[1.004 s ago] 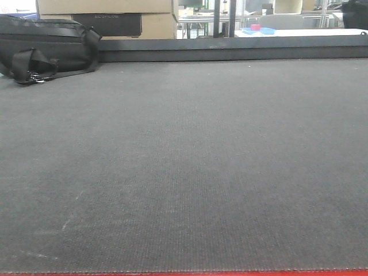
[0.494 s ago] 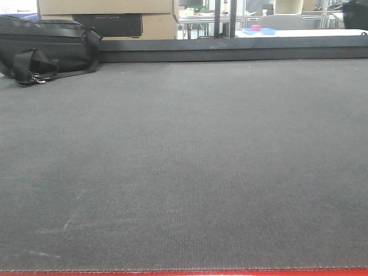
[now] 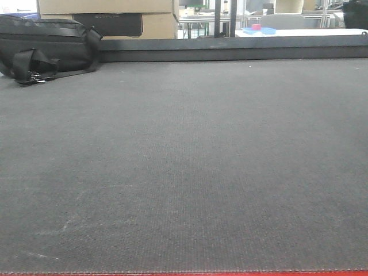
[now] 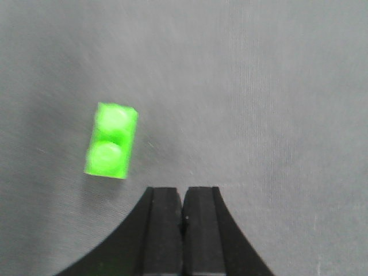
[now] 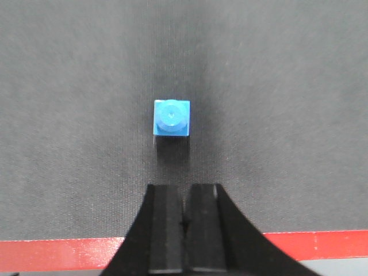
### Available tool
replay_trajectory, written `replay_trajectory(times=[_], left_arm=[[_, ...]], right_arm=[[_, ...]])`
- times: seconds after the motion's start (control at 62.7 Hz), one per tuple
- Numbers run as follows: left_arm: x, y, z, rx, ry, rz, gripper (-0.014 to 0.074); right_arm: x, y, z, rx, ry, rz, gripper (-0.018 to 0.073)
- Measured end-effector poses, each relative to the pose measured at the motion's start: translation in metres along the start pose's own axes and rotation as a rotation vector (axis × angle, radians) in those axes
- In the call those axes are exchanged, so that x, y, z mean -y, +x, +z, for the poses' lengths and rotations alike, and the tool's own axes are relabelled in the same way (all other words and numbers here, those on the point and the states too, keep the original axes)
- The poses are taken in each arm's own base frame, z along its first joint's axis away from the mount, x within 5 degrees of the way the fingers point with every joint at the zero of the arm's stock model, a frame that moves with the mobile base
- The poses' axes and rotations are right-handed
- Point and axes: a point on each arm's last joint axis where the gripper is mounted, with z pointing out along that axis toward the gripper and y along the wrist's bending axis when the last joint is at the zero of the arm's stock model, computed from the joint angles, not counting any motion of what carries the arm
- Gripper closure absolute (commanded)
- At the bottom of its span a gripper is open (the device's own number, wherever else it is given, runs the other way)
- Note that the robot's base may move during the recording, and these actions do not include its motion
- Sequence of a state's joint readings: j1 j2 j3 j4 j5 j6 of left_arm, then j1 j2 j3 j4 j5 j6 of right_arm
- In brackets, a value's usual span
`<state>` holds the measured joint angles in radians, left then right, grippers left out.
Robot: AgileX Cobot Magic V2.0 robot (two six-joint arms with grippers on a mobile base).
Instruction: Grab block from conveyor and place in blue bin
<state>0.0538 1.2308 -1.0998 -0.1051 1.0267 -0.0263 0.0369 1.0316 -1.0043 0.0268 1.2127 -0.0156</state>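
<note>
Left tool: two black fingers pressed flat together, only a thin seam between them, nothing held.
Left arm pose: the wrist view looks straight down, the fingers entering from the bottom edge and hanging above the surface.
Green block: a bright green brick with two round studs on top, lying on the grey weave. It sits ahead of the fingertips and off to the left in this view, apart from them. Its long side runs roughly away from the tool, slightly tilted. Its outline is a little blurred.
Right tool: the same black fingers, also pressed together and holding nothing.
Right arm pose: pointed down at the belt near its edge; the red frame edge runs across the bottom of the wrist view, passing behind the base of the fingers.
Blue block: a small square blue brick with one stud, resting on the belt almost straight ahead of the fingertips, a touch left of the seam, not touching them.
Front view: the dark woven belt fills nearly the whole frame, with faint pale scuffs at lower left.
Far left corner: a black bag with straps lies on the belt.
Behind the bag: cardboard boxes.
Far background, right: a shallow blue tray, too small to make out in detail.
</note>
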Motion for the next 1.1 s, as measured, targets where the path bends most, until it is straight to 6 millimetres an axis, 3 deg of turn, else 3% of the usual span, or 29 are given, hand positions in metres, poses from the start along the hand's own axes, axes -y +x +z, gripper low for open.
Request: replay_trajectory(times=[0.191, 0.271, 0.335, 0.446, 0.51, 0.558, 0.702, 0.877, 1.052, 1.1], left_arm=[[-0.001, -0.004, 0.025, -0.085, -0.002, -0.010, 0.0707], [-0.002, -0.005, 0.028, -0.097, -0.002, -0.012, 0.0707], [-0.002, -0.005, 0.029, -0.099, -0.002, -0.012, 0.0707], [-0.002, -0.005, 0.028, -0.098, -0.002, -0.012, 0.0707], [-0.002, -0.005, 0.028, -0.098, -0.002, -0.012, 0.0707], [-0.002, -0.005, 0.028, -0.098, -0.002, -0.012, 0.0707], [-0.002, -0.005, 0.028, -0.098, -0.002, -0.012, 0.0707], [-0.002, -0.005, 0.028, -0.098, -0.002, -0.012, 0.0707], [-0.002, -0.005, 0.028, -0.099, -0.002, -0.012, 0.0707], [-0.002, -0.004, 0.028, -0.106, -0.002, -0.012, 0.0707]], right_arm=[[0.001, -0.018, 0.032, -0.075, 0.000, 0.003, 0.0718], [0.001, -0.025, 0.046, -0.105, 0.000, 0.004, 0.0665], [0.002, -0.029, 0.057, -0.137, 0.000, 0.005, 0.0557], [0.002, -0.037, 0.079, -0.170, 0.000, 0.007, 0.0260], [0.003, -0.040, 0.090, -0.188, 0.001, 0.008, 0.0165], [0.003, -0.042, 0.098, -0.211, 0.001, 0.009, 0.0143], [0.004, -0.044, 0.124, -0.280, 0.001, 0.011, 0.0202], [0.004, -0.041, 0.156, -0.329, 0.006, 0.038, 0.0423], [0.005, -0.044, 0.158, -0.306, 0.008, 0.048, 0.0711], [0.005, -0.044, 0.158, -0.306, 0.008, 0.050, 0.0722]])
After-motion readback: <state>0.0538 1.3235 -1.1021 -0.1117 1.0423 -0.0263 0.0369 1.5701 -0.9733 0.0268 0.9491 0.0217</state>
